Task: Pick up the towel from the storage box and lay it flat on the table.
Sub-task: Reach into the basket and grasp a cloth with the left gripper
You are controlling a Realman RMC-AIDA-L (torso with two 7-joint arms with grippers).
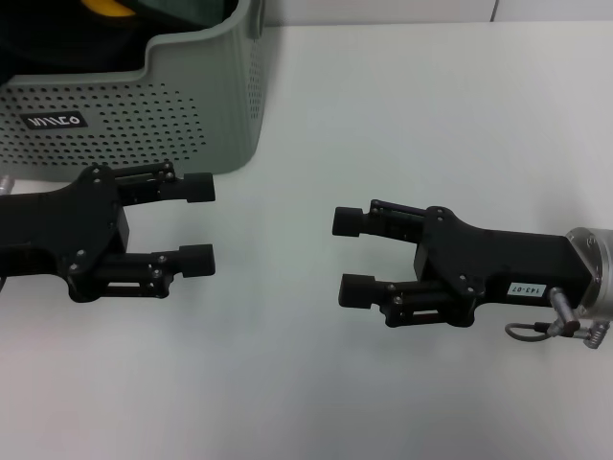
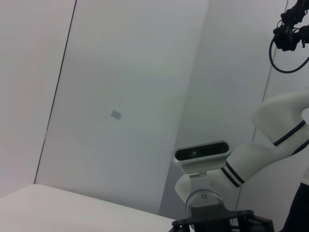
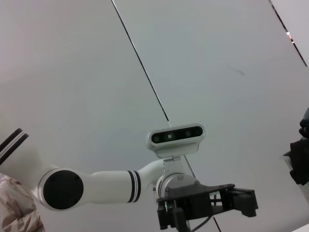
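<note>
Left end effector [image 1: 197,222] and right end effector [image 1: 353,255], fingers apart and empty, hover over the counter [image 1: 402,105] just outside the storage box [image 1: 144,115]. Nothing is done yet: the towel [image 1: 107,8] lies inside the storage box.

Bright, even overhead light washes the white table [image 1: 402,105] — shadows beneath both arms are faint and soft-edged. The head view is slightly soft throughout. Wrist views look flat and pale — no harsh glare.
</note>
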